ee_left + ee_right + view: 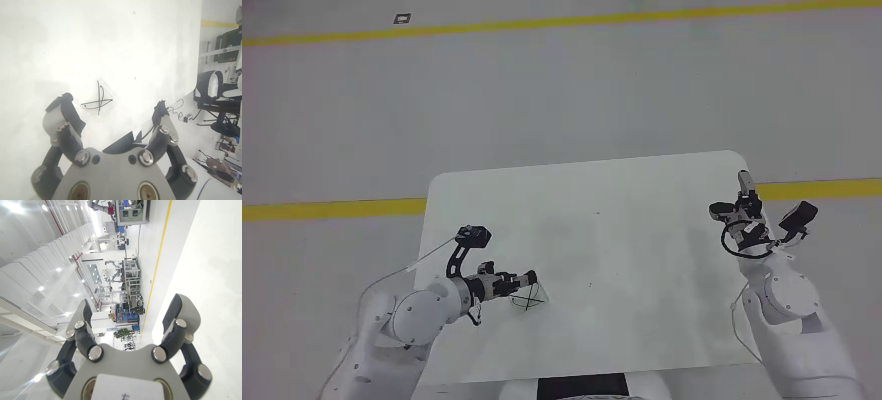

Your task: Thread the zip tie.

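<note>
The zip tie [529,298] [99,102] lies flat on the near-left part of the white table [642,220] [113,47], close to its near edge. It shows as thin black strands crossing one another; whether this is 1 tie or several I cannot tell. A piece of clear plastic [111,92] lies with it, under or around it, I cannot tell which.

The left tool [529,277] [113,103] sits just beside the tie on its left, pointing right. Its 2 fingers [65,106] are spread wide and hold nothing.

The right tool [734,198] [130,300] is at the table's right edge, well apart from the tie, and points toward the far side. It is also wide open with nothing between its fingers [86,311].

A yellow line [542,22] runs across the floor beyond the table.
</note>
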